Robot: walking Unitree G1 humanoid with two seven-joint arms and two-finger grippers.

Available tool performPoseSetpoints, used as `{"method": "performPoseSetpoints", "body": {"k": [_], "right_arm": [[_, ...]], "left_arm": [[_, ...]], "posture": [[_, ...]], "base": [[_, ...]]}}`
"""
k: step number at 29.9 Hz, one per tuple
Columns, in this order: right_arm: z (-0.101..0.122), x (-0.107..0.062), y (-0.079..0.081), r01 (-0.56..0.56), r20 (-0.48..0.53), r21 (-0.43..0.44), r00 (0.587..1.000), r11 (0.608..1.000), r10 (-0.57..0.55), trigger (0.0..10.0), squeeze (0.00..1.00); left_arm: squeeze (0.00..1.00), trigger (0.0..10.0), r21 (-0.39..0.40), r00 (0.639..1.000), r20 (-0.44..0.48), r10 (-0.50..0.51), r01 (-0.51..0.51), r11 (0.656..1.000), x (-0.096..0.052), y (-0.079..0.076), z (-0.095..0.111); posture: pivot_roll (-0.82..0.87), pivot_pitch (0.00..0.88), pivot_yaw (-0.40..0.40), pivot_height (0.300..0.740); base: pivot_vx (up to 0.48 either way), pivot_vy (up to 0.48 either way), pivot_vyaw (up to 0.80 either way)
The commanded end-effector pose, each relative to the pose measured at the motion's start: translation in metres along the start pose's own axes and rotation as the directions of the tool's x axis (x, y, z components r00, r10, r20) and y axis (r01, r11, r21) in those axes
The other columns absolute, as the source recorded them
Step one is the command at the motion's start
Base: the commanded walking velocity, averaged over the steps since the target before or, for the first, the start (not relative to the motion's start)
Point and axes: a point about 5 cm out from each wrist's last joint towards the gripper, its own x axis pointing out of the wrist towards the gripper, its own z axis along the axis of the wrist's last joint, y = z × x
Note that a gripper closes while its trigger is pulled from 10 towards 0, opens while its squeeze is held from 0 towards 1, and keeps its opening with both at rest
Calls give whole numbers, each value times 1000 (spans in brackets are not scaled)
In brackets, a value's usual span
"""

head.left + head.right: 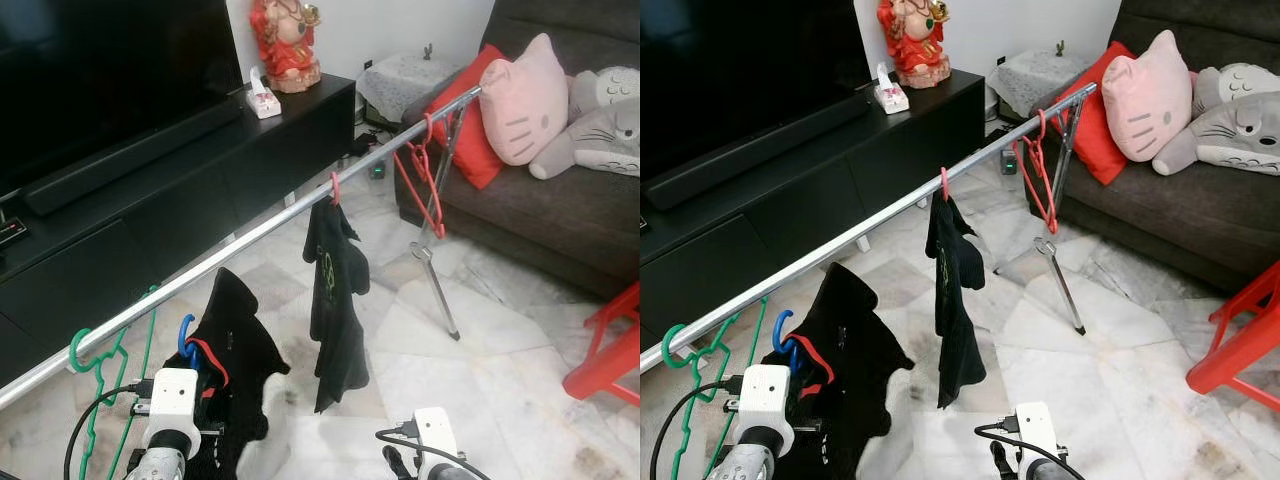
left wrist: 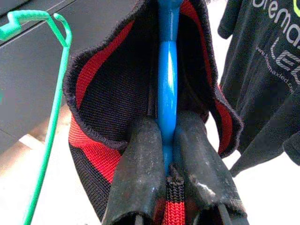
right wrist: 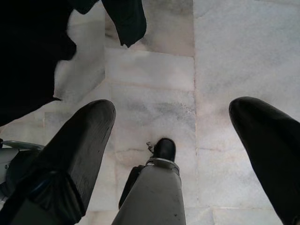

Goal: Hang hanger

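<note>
Left wrist view: left tool clenched on blue hanger, inside collar of black garment with red trim. Hanger hook just below silver rail, not on it, between green hanger and hung black T-shirt. Right tool released, fingers wide apart, low above marble floor.

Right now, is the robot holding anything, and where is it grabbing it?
Yes. The left gripper pinches the blue hanger by its neck, inside the black top's collar. The right gripper is open, holding nothing.
</note>
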Motion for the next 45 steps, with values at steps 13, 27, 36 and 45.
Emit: {"method": "performPoseSetpoints", "body": {"k": [13,27,36,45], "right_arm": [[3,1,3,-1,9,22,1000,1000,1,10000,0],[2,1,2,-3,4,15,1000,1000,3,10000,0],[0,0,3,-7,-1,7,1000,1000,7,10000,0],[1,1,3,-7,1,-10,1000,1000,7,10000,0]], "left_arm": [[0,10000,-10,999,18,27,-27,1000,3,9,3],[0,10000,-9,1000,28,8,-8,1000,3,5,4],[0,10000,4,1000,16,-1,1,1000,3,6,2],[0,10000,5,1000,-5,5,-5,1000,2,7,-1]], "posture": [[-104,0,76,740],[-106,0,79,740],[-106,0,83,740],[-103,0,80,740]], "base": [[0,-131,0],[0,-325,0],[0,-329,0],[0,-183,0]]}}
